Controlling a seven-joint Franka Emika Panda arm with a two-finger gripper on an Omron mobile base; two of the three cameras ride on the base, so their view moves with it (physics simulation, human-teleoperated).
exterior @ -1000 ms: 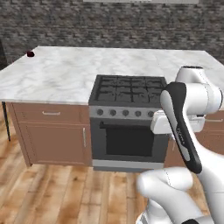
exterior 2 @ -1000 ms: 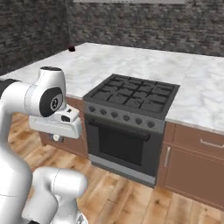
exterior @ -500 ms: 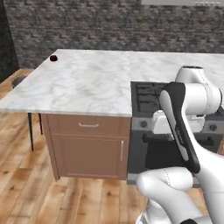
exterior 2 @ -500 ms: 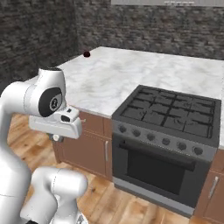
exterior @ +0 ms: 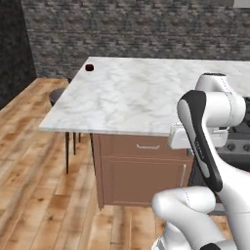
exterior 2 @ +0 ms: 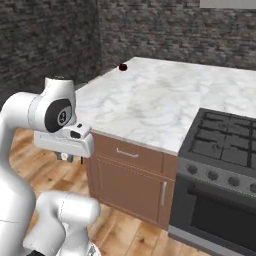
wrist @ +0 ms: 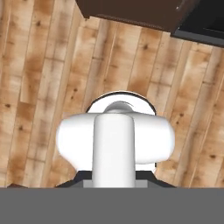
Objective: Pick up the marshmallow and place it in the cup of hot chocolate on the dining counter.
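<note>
The cup of hot chocolate (exterior: 89,67) is a small dark mug at the far left corner of the dining counter (exterior: 132,97); the right base view has the cup (exterior 2: 122,66) near the far edge of the counter's marble top (exterior 2: 150,100). My arm is folded close to the base, in front of the counter's near edge. The hand points down, and my gripper (exterior 2: 63,156) hangs just below it, shut; nothing can be made out between its tips. The marshmallow is out of view. The mug is far from the gripper, across the counter.
A black cooktop (exterior 2: 225,142) with an oven below it sits in the counter to the right. Brown drawers (exterior: 141,168) face me under the marble. A dark stool (exterior: 56,95) stands by the counter's left end. Below the hand is wooden floor (wrist: 39,87).
The whole picture has shifted: the base has driven left along the counter, so the cooktop slid to the right and the mug looks nearer. The arm keeps its folded pose.
</note>
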